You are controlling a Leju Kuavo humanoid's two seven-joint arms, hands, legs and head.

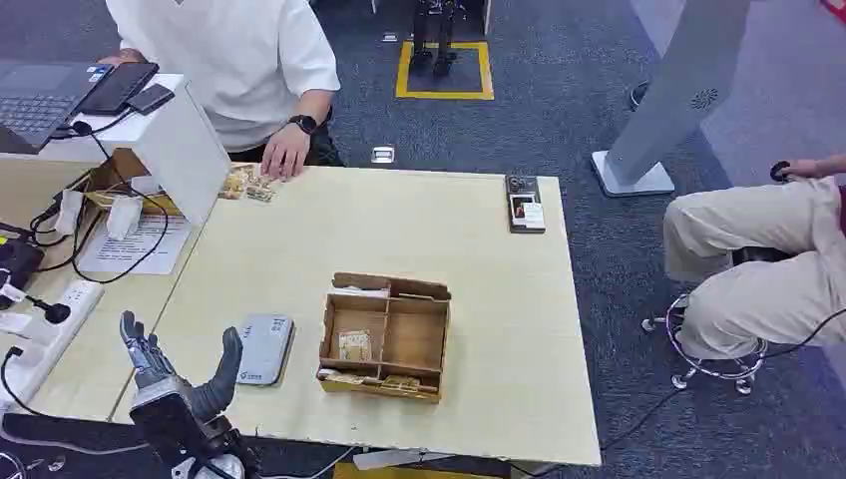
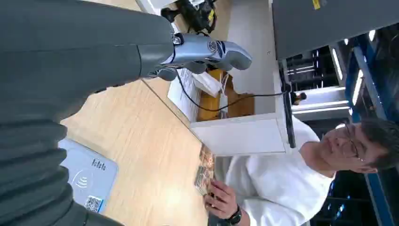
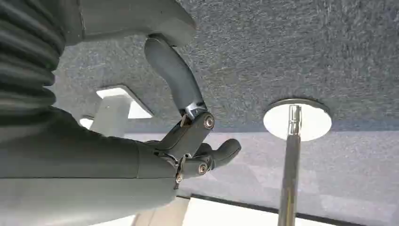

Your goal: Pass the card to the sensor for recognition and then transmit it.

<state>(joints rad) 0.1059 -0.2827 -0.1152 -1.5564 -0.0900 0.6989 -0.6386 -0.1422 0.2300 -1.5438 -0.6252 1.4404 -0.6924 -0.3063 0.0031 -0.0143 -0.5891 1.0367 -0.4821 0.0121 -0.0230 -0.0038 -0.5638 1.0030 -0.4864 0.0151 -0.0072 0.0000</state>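
Observation:
My left hand (image 1: pixel 175 384) hovers at the table's near left corner, fingers spread and holding nothing. Just to its right lies the grey card sensor (image 1: pixel 264 348), flat on the table; it also shows in the left wrist view as the sensor (image 2: pixel 89 176) beneath my left hand (image 2: pixel 94 52). A cardboard box (image 1: pixel 431 339) with compartments stands mid-table, with a card (image 1: pixel 354 345) in its left compartment. My right hand (image 3: pixel 179 141) hangs over grey carpet, fingers loosely bent and holding nothing.
A person in a white shirt sits at the far side, one hand (image 1: pixel 284 155) resting by a small pile of cards (image 1: pixel 247 186). A phone lies at the far right edge. Cables, a power strip (image 1: pixel 60 309) and a laptop (image 1: pixel 35 100) crowd the left.

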